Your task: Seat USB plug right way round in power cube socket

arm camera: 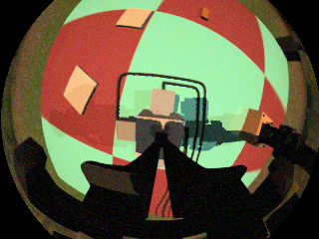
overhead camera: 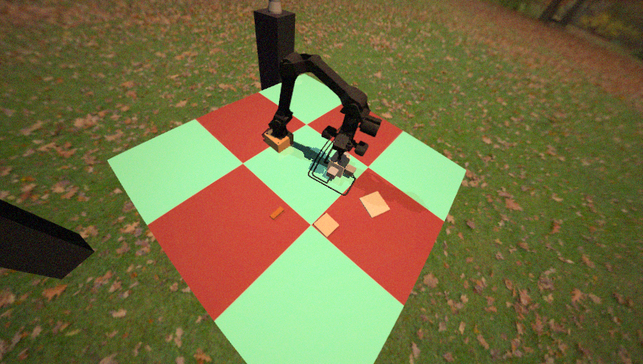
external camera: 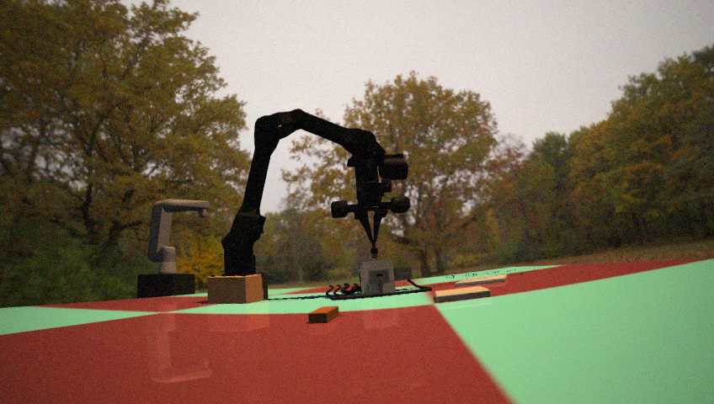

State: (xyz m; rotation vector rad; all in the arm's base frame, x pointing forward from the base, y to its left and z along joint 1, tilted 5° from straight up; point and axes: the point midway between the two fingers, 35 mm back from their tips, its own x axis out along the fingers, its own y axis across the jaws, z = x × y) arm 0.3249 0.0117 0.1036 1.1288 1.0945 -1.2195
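The power cube [overhead camera: 334, 165] [external camera: 368, 280] [arm camera: 146, 141] is a grey box standing upright on the checkered table [overhead camera: 315, 288] [external camera: 200, 360]. Pale blocks show at two of its sides. My gripper [external camera: 373, 248] [arm camera: 161, 142] points straight down over the cube's top, its fingers nearly together and shut on the USB plug. A small grey bit of the plug [external camera: 374, 254] shows between the fingertips and the cube's top. The fingers hide the rest, so its way round, its depth and the socket cannot be made out.
Black cables [overhead camera: 344, 194] [external camera: 350, 298] [arm camera: 150, 74] loop round the cube. Two flat tan blocks [overhead camera: 374, 203] [overhead camera: 326, 224] [arm camera: 81, 90] [arm camera: 134, 18] and a small orange block [overhead camera: 276, 212] [external camera: 322, 314] [arm camera: 204, 13] lie on the table. The arm's orange base block [overhead camera: 277, 141] [external camera: 235, 289] stands nearby.
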